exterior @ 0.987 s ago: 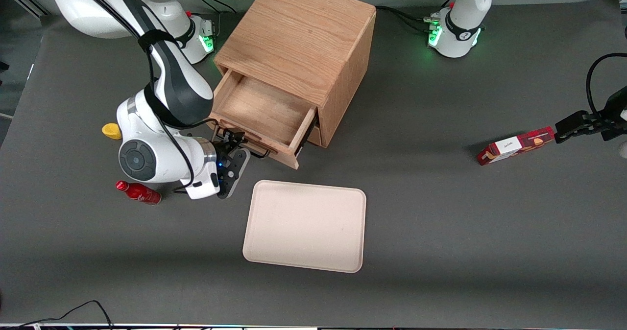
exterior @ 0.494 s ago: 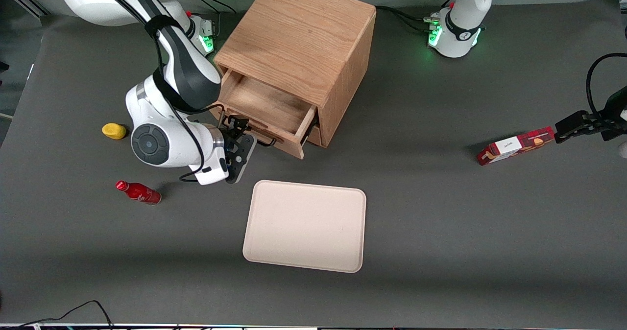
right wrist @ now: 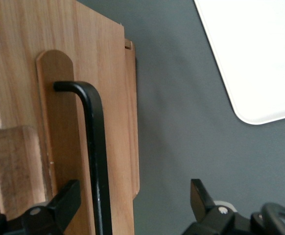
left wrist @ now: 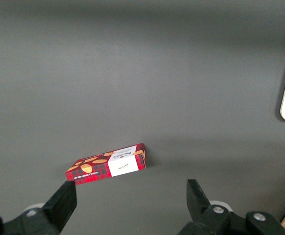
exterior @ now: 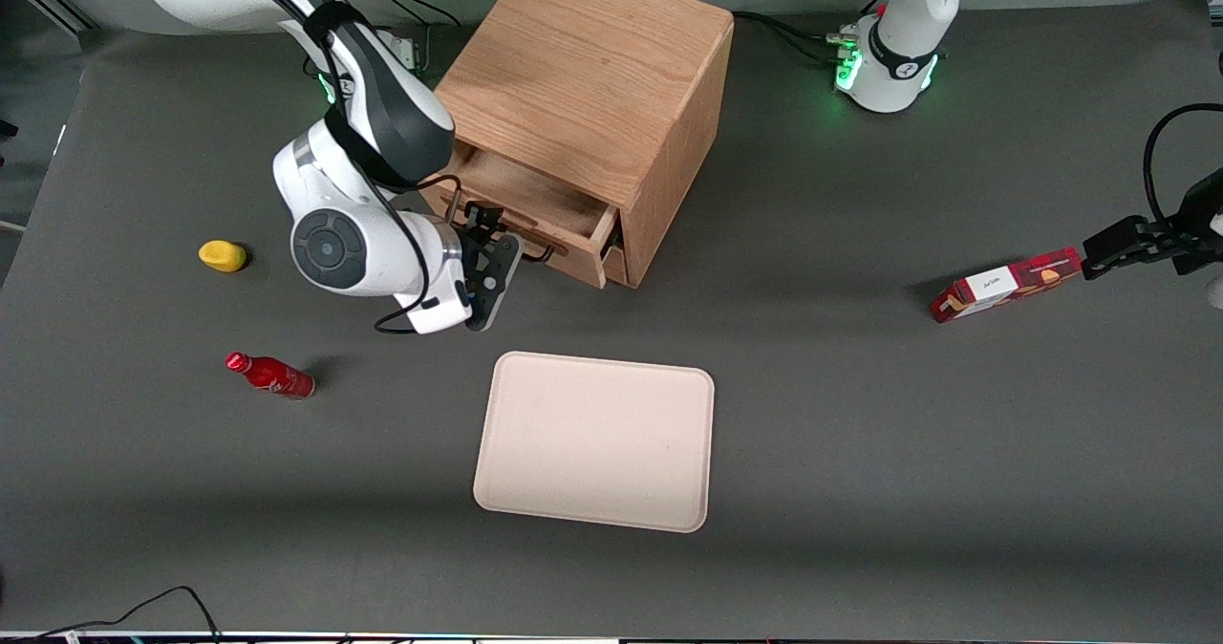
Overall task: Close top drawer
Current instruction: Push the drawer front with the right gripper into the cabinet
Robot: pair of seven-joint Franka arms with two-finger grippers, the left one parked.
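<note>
Nearest the front camera lies the beige tray [exterior: 592, 443], with a red bottle [exterior: 270, 375] toward the working arm's end of the table. A little farther from the camera, the gripper [exterior: 489, 243] sits against the face of the top drawer [exterior: 535, 206]. Its fingers are spread wide and grasp nothing; the black handle [right wrist: 96, 147] runs between them, close to one finger [right wrist: 64, 203]. The drawer stands out of the wooden cabinet [exterior: 583, 71] by a short stretch, showing only a strip of its floor. The step in hand looks like the closing push, well along but not finished. The next move calls for a straight push along the drawer's runners until the face meets the cabinet — square on, so it does not jam.
</note>
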